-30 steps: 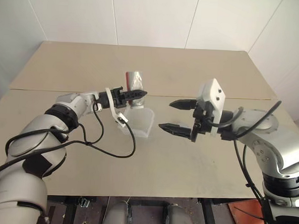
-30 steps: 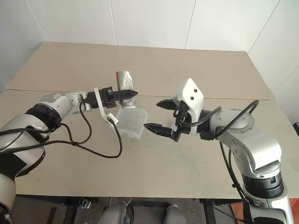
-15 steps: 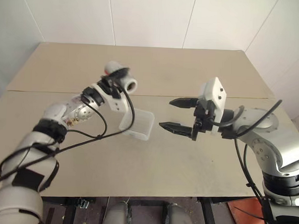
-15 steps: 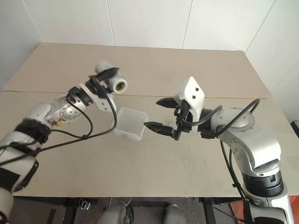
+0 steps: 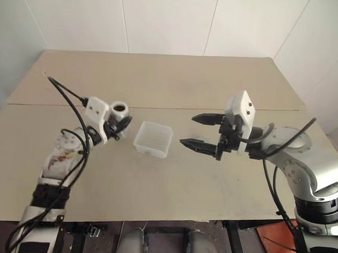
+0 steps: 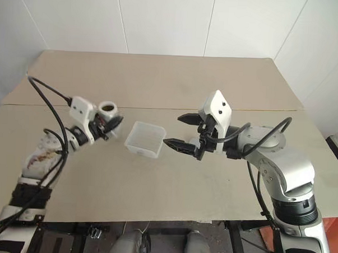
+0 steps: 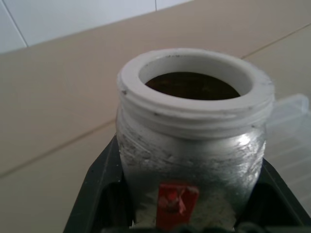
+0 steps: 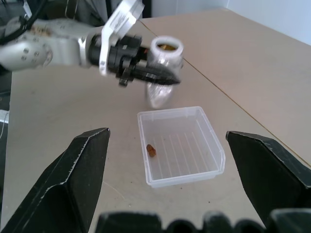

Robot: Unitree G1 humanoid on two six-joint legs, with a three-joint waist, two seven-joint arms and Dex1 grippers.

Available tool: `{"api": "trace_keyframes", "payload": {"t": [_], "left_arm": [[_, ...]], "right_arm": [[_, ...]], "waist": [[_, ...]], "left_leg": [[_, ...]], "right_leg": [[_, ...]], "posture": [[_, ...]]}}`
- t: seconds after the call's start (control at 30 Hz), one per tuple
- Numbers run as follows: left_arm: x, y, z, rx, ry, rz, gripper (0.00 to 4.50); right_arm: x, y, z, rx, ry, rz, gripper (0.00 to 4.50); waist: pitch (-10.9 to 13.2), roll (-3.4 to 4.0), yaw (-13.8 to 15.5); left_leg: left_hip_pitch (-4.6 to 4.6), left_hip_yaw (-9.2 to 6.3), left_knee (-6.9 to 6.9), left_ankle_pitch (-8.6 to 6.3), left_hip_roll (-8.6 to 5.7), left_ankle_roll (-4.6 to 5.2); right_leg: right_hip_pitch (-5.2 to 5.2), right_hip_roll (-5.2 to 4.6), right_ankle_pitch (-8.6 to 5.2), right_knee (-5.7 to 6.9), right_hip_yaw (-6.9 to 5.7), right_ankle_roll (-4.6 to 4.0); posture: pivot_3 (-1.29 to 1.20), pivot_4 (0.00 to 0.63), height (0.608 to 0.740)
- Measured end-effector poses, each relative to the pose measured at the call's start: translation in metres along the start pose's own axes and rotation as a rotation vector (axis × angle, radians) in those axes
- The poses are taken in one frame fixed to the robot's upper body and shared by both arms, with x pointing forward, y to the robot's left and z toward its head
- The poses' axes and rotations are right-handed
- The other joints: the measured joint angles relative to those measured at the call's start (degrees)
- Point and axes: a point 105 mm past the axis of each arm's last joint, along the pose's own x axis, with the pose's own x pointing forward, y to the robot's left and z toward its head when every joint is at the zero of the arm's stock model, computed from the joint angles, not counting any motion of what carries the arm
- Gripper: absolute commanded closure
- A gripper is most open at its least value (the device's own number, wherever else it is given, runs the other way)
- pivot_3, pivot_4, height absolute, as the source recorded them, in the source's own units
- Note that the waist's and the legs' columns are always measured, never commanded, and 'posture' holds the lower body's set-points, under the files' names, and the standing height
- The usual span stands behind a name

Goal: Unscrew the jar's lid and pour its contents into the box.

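Your left gripper pinches the small silver uncapped jar upright, just left of the shallow translucent white square box. One brown piece lies inside. Your right gripper stands spread, right of the box; bare beige table surrounds both.

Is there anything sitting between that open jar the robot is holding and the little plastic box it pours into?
Nothing visible. The small silver jar, lid off, is clamped upright in the left gripper, beside the shallow translucent white box; only bare table lies between them.
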Motion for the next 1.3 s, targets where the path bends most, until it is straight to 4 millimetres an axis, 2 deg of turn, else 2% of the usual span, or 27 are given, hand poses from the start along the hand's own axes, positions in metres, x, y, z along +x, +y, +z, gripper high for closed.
{"api": "trace_keyframes", "payload": {"t": [0.17, 0.3, 0.33, 0.53, 0.77, 0.87, 1.0, 1.07, 1.3], "left_arm": [[0.005, -0.005, 0.0, 0.02, -0.045, 0.014, 2.54], [0.007, -0.003, -0.012, -0.036, -0.039, 0.039, 2.54], [0.006, 0.001, -0.014, -0.052, -0.039, 0.053, 1.82], [0.001, 0.017, -0.029, -0.083, -0.022, 0.128, 0.02], [-0.001, 0.016, -0.032, -0.054, -0.012, 0.126, 0.02], [-0.021, 0.015, -0.036, -0.021, 0.011, 0.11, 0.02], [-0.058, 0.014, -0.037, 0.001, 0.057, 0.082, 0.02], [-0.07, 0.008, -0.031, 0.002, 0.05, 0.054, 0.02], [-0.106, -0.011, -0.005, -0.008, 0.016, -0.052, 0.02]], "right_arm": [[0.001, 0.0, 0.0, 0.005, -0.005, -0.001, 0.05], [0.002, 0.001, 0.0, 0.006, -0.01, -0.001, 0.05], [0.002, 0.002, 0.0, 0.007, -0.011, 0.0, 0.0], [0.004, 0.006, -0.001, 0.01, -0.015, 0.011, 0.0], [0.005, 0.007, -0.002, 0.01, -0.015, 0.021, 0.0], [0.004, 0.008, -0.003, 0.013, -0.011, 0.028, 0.0], [-0.003, 0.007, -0.016, 0.038, 0.037, 0.025, 0.0], [-0.006, 0.006, -0.019, 0.04, 0.045, 0.029, 0.0], [-0.03, -0.005, -0.029, 0.036, 0.091, -0.002, 0.0]], "waist": [[0.0, 0.0, 0.36], [0.0, 0.0, 0.34], [0.0, 0.0, 0.28], [0.0, 0.0, 0.25], [0.0, 0.0, 0.09], [0.0, 0.0, -0.55], [0.0, 0.0, -0.52], [0.0, 0.01, -0.22], [0.0, 0.01, 0.16]], "left_leg": [[0.37, -0.01, 0.0, 0.02, 0.01, 0.01], [0.57, -0.02, -0.01, 0.01, 0.02, 0.04], [0.59, -0.03, -0.01, 0.01, 0.03, 0.04], [0.63, -0.04, -0.01, 0.01, 0.02, 0.04], [0.63, -0.04, -0.01, 0.0, 0.05, 0.04], [0.63, -0.04, -0.15, -0.01, 0.1, 0.05], [0.61, -0.03, -0.29, -0.01, 0.16, 0.05], [0.63, -0.05, -0.31, -0.01, 0.16, 0.04], [0.67, -0.04, -0.46, -0.01, 0.17, 0.04]], "right_leg": [[0.31, 0.0, 0.02, -0.04, 0.01, -0.04], [0.54, 0.01, 0.02, -0.07, 0.0, -0.04], [0.54, 0.01, 0.02, -0.07, 0.01, -0.04], [0.6, 0.0, 0.02, -0.08, 0.0, -0.05], [0.58, 0.0, 0.02, -0.1, 0.01, -0.05], [0.54, 0.0, 0.02, -0.08, 0.06, -0.05], [0.46, -0.06, 0.0, -0.2, 0.07, -0.07], [0.53, -0.08, 0.01, -0.58, 0.03, -0.08], [0.56, -0.09, 0.03, -0.76, 0.04, -0.14]], "posture": [[0.0, 0.15, 0.74], [0.0, 0.15, 0.74], [0.0, 0.15, 0.74], [0.0, 0.15, 0.74], [0.0, 0.15, 0.74], [0.0, 0.15, 0.74], [0.0, 0.15, 0.74], [0.0, 0.15, 0.74], [0.0, 0.15, 0.74]]}}
